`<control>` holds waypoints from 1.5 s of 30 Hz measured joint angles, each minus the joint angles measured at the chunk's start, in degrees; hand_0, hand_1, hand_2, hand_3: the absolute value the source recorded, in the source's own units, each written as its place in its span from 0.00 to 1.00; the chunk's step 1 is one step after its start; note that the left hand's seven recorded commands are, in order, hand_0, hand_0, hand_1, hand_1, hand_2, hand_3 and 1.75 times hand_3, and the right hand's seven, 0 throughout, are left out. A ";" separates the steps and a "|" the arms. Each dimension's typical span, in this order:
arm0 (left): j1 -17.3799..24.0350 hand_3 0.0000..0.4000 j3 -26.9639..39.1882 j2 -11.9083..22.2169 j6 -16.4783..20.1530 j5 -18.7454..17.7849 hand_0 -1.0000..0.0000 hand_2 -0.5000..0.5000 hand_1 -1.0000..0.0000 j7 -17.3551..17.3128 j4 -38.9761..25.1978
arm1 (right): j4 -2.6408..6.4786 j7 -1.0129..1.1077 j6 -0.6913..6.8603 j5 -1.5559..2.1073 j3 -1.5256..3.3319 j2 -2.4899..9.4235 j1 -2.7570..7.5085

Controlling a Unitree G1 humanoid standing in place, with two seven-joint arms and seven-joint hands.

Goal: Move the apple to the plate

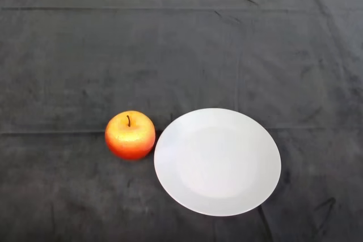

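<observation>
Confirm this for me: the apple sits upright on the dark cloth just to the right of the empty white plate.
Wrong on the side. In the head view the apple sits upright on the dark cloth just to the left of the empty white plate, not the right.

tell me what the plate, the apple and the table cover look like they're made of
The plate looks like glazed ceramic or melamine: plain white, smooth, evenly lit. The apple has a glossy red-orange skin with a dark stem; real or plastic, I cannot tell. The cloth seems a matte, soft dark fabric, going by its creases and napped marks.
</observation>
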 measured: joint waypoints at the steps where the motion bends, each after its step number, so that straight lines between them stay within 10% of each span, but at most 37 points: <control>1: -0.04 0.00 -0.95 -0.66 -0.20 0.27 1.00 0.50 1.00 0.01 0.00 | 0.00 0.00 0.00 0.00 0.00 0.00 0.00; 21: -0.60 0.00 -14.29 -8.60 -0.81 13.67 1.00 0.50 1.00 -1.39 -3.78 | 0.00 0.00 0.00 0.00 0.00 0.00 0.00; 45: 2.63 0.00 -31.40 -13.36 -0.99 19.91 1.00 0.50 1.00 -0.49 -13.65 | 0.00 0.00 0.00 0.00 0.00 0.00 0.00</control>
